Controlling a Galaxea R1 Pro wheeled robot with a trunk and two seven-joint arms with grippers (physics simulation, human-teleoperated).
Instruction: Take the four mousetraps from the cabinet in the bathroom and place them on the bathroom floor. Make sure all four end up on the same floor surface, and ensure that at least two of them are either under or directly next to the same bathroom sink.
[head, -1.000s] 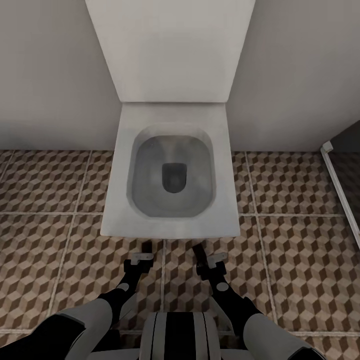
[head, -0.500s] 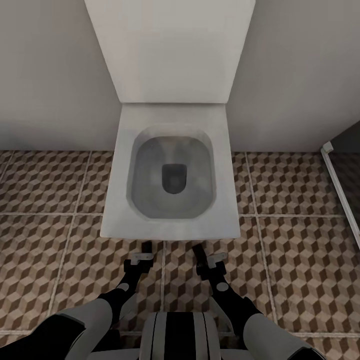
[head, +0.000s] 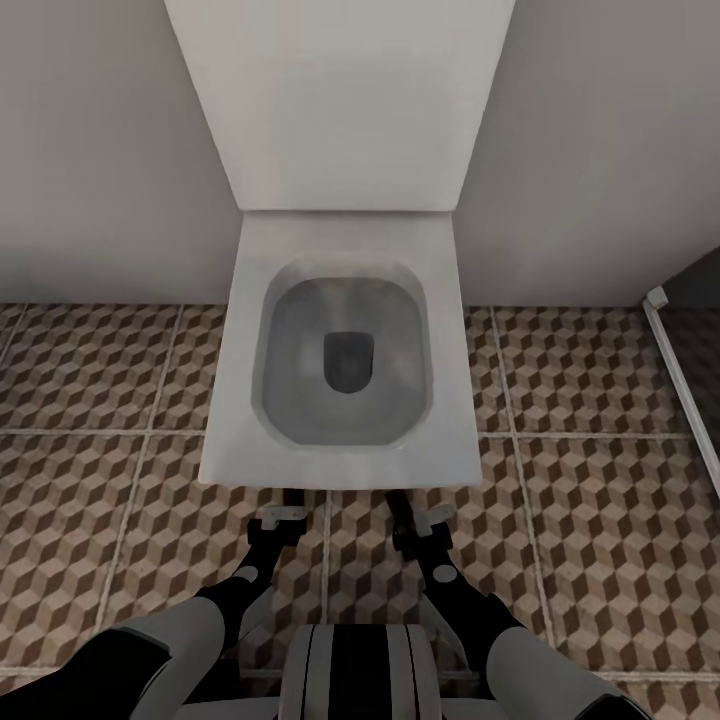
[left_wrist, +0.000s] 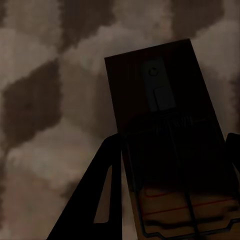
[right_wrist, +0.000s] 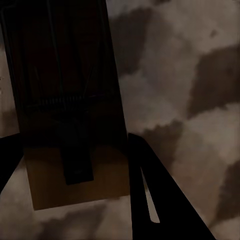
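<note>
While the head camera looks straight down on a white square toilet (head: 340, 350) set against the pale wall (head: 100, 150), the two arms reach forward over the bathroom floor (head: 90, 500), whose tiles carry a brown, beige and white cube pattern. The left gripper (head: 288, 497) and right gripper (head: 398, 500) both point toward the toilet's front edge, their tips tucked just under it. In the left wrist view a mousetrap (left_wrist: 170, 150) sits between the dark fingers (left_wrist: 102, 200), its wooden board and wire parts in shadow above the tiles; the gripper appears to be closed on it. In the right wrist view a second mousetrap (right_wrist: 70, 110) lies likewise between that gripper's fingers (right_wrist: 155, 195), seemingly clamped, though the dim light makes contact hard to confirm. At the right edge stands a white shower frame (head: 680, 380). Compared with half a second ago, the toilet looms slightly larger and its front edge sits lower, so the camera has crept nearer; the arms look unchanged.
</note>
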